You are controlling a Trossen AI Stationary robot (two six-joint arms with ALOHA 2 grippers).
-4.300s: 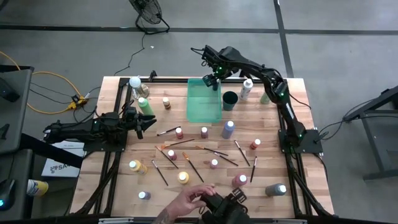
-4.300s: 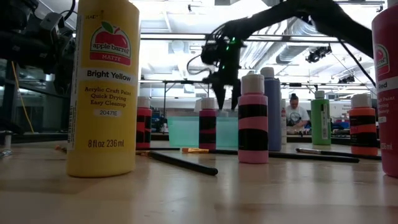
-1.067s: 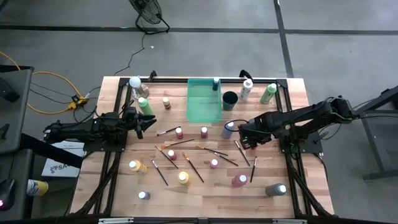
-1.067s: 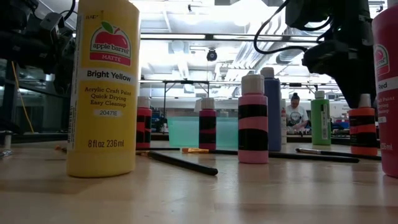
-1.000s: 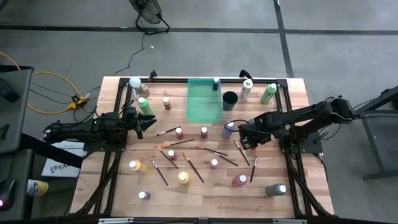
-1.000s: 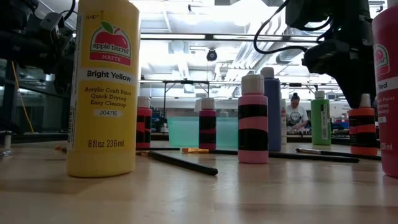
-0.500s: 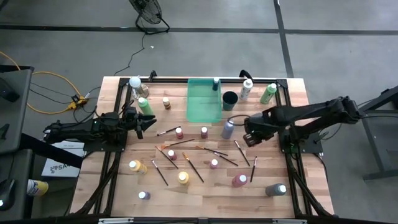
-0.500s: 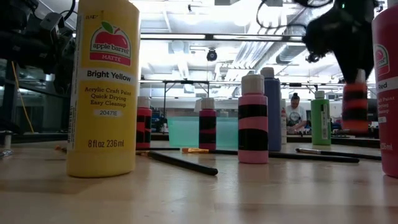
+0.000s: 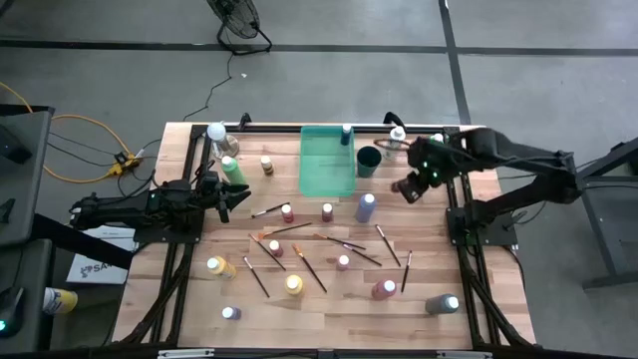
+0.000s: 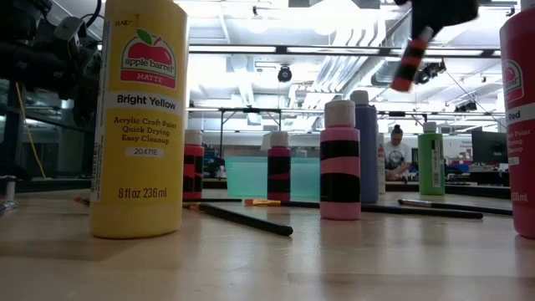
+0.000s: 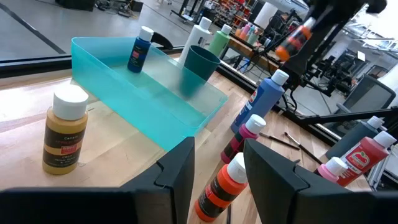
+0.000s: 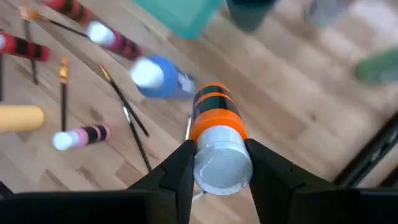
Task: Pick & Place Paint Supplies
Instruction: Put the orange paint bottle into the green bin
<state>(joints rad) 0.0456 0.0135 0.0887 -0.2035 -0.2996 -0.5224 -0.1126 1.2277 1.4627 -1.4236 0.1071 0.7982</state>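
Paint bottles and brushes lie scattered over the wooden table [image 9: 189, 299]. The right gripper [image 12: 217, 163] is clamped on an orange bottle [image 12: 214, 121] with black bands, its white cap toward the wrist, held in the air above the table. In the high view this gripper [image 9: 409, 187] is over the right part of the table, near the blue bottle [image 9: 365, 207] and a dark cup [image 9: 369, 160]. In the low view the orange bottle [image 10: 407, 58] hangs tilted, high above the standing bottles.

The teal bin [image 9: 327, 160] sits at the far middle of the table. It holds one small blue bottle [image 11: 140, 50], standing upright in a far corner; the rest of the bin [image 11: 155, 93] shows bare floor. The dark cup [image 11: 200, 64] stands just beside the bin, outside it; what it holds cannot be told. A white bottle [image 11: 198, 37] and a green bottle [image 11: 219, 41] stand beyond the cup.

The left gripper [image 9: 227, 196] rests at the left side of the table, its fingers [image 11: 180, 168] apart and holding nothing, with an ochre bottle [image 11: 65, 129] and a red-orange bottle [image 11: 222, 186] close in front of it.
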